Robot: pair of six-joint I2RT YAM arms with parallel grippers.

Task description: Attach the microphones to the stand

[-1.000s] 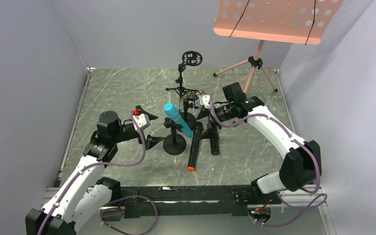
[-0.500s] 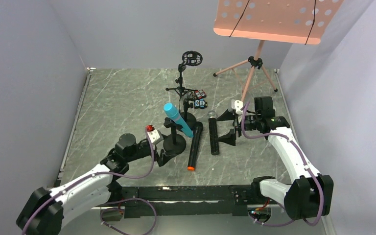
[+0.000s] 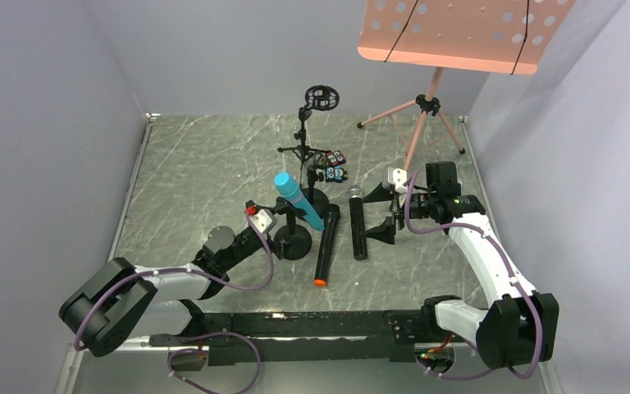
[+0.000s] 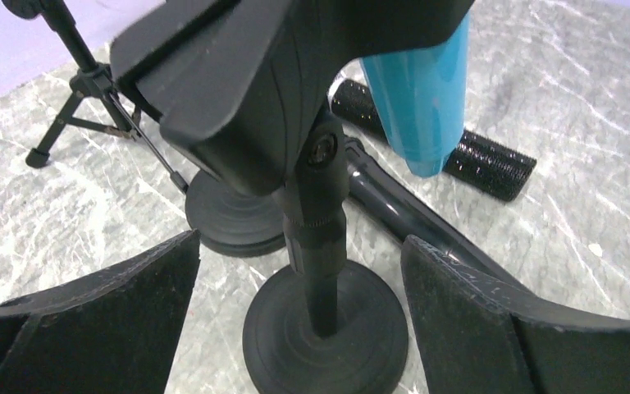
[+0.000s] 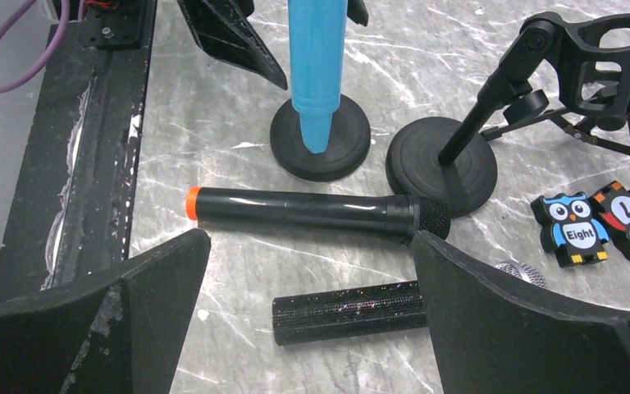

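Now we see the stand, with the light blue microphone clipped in it, between the jaws of the wide-open, empty left gripper. Right of the stand, the open, empty right gripper faces the orange-ended microphone and the mesh-headed microphone, both lying flat.

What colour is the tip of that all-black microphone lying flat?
Orange. The tip of the black microphone shows best in the right wrist view.

Blue microphone on stand, orange-ended microphone and mesh-headed microphone lying beside
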